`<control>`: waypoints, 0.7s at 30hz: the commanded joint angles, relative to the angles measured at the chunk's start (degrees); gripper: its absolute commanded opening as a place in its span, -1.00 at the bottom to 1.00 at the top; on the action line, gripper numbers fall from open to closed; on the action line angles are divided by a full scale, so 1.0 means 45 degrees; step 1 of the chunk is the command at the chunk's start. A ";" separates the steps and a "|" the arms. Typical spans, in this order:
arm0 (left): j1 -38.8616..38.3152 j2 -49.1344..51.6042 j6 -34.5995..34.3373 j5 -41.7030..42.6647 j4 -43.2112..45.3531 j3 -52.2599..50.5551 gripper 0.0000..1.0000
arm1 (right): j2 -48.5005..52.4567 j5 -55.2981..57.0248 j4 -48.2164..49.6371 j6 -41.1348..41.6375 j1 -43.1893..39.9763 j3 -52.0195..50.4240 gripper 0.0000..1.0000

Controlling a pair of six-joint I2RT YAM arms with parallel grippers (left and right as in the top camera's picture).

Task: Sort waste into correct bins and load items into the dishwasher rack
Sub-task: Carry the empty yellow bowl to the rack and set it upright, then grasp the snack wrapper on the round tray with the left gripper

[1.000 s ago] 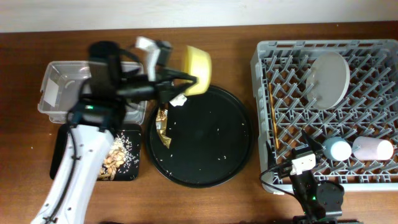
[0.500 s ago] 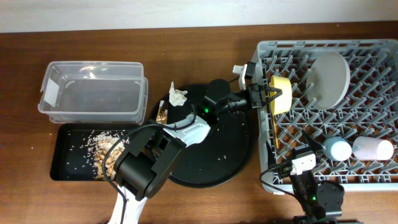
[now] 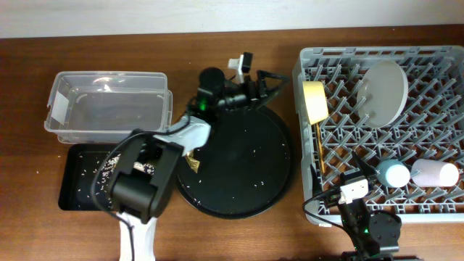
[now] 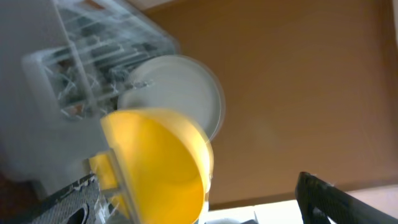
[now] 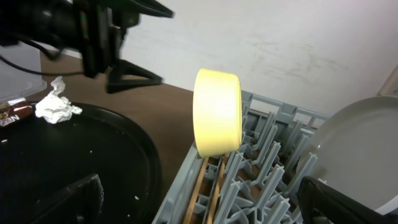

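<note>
Half a second ago the left gripper [image 3: 270, 81] held the yellow bowl [image 3: 314, 101] over the dishwasher rack [image 3: 362, 52]. Now it has released the bowl and drawn back to the far edge of the round black tray [image 3: 239, 181].

In the overhead view its fingers are spread and empty. The bowl stands on its edge among the pegs at the rack's left side. The chopsticks [image 3: 320, 148] lie just in front of it and the plate [image 3: 384, 90] stands upright to its right. The blue cup [image 3: 394, 174] and the pink cup [image 3: 435, 174] are nearer the front. So the loading seems finished, and the waste remains. The gold-brown wrapper [image 3: 191, 158] lies on the round tray's left part, half under the left arm, which hides the napkin here. The clear box [image 3: 109, 109] looks empty. The shallow black tray [image 3: 72, 194] holds food scraps [image 3: 101, 170].

The left wrist view is blurred. It shows the bowl and the plate beyond two fingers that are far apart and hold nothing.

In the right wrist view the right gripper [image 5: 199, 183] rests wide open and empty over the rack's front left part. The crumpled napkin [image 5: 56, 107] lies on the round tray, near the wrapper's end.

I judge that the left arm must next turn back, come down and pinch the napkin or the wrapper. The wrapper lies flat, so it may slip. The tray's rim and the arm's own links could be in the way.
</note>
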 commanded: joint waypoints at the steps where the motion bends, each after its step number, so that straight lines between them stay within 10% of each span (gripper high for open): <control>1: 0.1020 -0.3070 0.2866 0.0117 -0.4260 0.0063 0.99 | -0.0092 -0.0068 -0.0015 0.0087 -0.0058 -0.0092 0.97; 6: 0.1423 -0.8850 0.8582 -0.9156 -1.8438 0.0180 0.99 | -0.0092 -0.0068 -0.0015 0.0092 -0.0058 -0.0092 0.97; 9: 0.1413 -1.0083 1.0389 -1.1905 -2.2042 0.0180 0.99 | -0.0092 -0.0068 -0.0015 0.0092 -0.0058 -0.0092 0.97; 17: -0.0661 -0.6557 1.0686 -1.4741 -2.2202 -0.0772 0.79 | -0.0092 -0.0068 -0.0015 0.0092 -0.0053 -0.0092 0.97; 21: -0.0729 -0.3784 1.0642 -1.4795 -2.0774 -0.0767 0.19 | -0.0092 -0.0068 -0.0015 0.0092 -0.0058 -0.0092 0.97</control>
